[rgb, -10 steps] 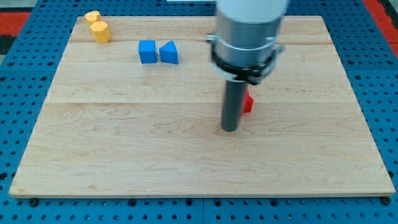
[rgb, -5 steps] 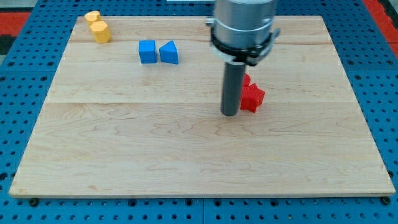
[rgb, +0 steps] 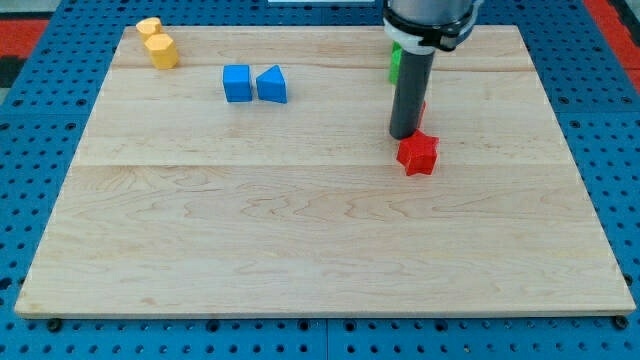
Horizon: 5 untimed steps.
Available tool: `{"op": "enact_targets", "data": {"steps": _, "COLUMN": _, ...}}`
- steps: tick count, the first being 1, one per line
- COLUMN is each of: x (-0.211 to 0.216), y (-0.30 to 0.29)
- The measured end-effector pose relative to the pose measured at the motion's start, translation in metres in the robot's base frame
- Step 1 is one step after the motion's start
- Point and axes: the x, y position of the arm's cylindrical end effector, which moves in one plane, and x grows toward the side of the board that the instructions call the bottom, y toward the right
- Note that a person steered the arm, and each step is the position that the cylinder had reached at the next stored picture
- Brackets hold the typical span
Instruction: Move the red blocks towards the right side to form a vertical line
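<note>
A red star-shaped block [rgb: 418, 154] lies right of the board's middle. A second red block [rgb: 422, 112] shows only as a sliver behind the rod, just above the star. My tip [rgb: 404, 134] rests on the board just above and left of the red star, close to touching it, with the hidden red block right behind the rod.
A blue cube [rgb: 237, 83] and a blue triangular block [rgb: 271, 85] sit side by side at the upper left. Two yellow blocks [rgb: 156, 42] lie near the top left corner. A green block [rgb: 395, 62] peeks out left of the rod near the top edge.
My tip has moved up and to the right, from left of the red star to just above it. The red star has shifted slightly right.
</note>
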Motion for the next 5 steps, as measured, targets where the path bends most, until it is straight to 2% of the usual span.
{"op": "enact_targets", "data": {"steps": 2, "x": -0.002, "y": 0.009}}
{"op": "enact_targets", "data": {"steps": 4, "x": -0.001, "y": 0.068}}
{"op": "enact_targets", "data": {"steps": 5, "x": -0.037, "y": 0.083}}
